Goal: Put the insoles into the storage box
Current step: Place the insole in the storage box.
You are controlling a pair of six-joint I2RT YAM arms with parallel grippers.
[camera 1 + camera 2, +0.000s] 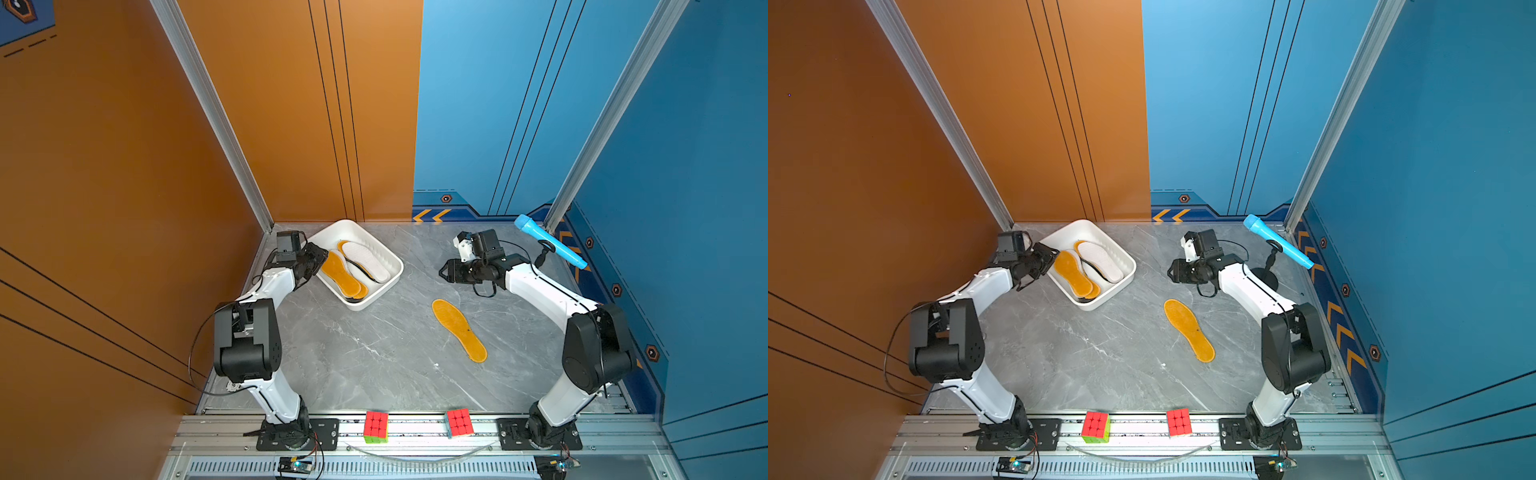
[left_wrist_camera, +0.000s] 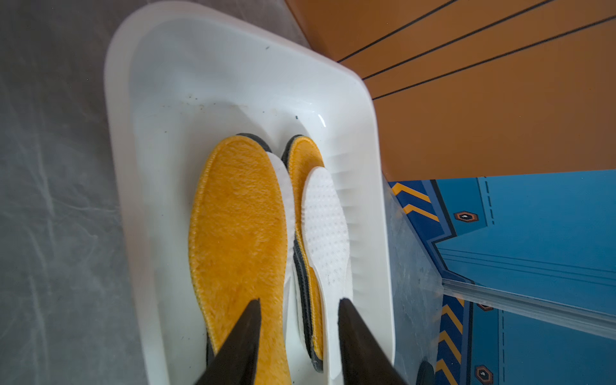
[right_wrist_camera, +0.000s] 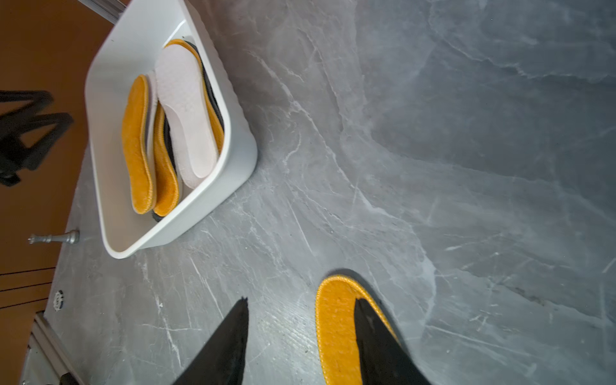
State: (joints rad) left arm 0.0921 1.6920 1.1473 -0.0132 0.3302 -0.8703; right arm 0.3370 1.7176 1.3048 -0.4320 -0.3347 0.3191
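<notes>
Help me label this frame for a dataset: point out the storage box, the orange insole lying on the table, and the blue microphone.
storage box (image 1: 380, 293): in a top view, on its near outer wall.
orange insole (image 1: 459, 330): in a top view, its middle.
blue microphone (image 1: 552, 244): in a top view, mid-handle.

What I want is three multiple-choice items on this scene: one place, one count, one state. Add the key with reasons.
1. The orange insole outside the storage box lies: A across the box's rim; B flat on the table; C inside a drawer.
2. Rubik's cubes on the front rail: A one; B two; C four.
3. The left gripper is: A shut on a cube; B shut on a black insole; C open over the box.
Key: 1 B, it rests on the grey top, apart from the box; 2 B, two stand apart there; 3 C, its jaws stand apart, clamping nothing.
</notes>
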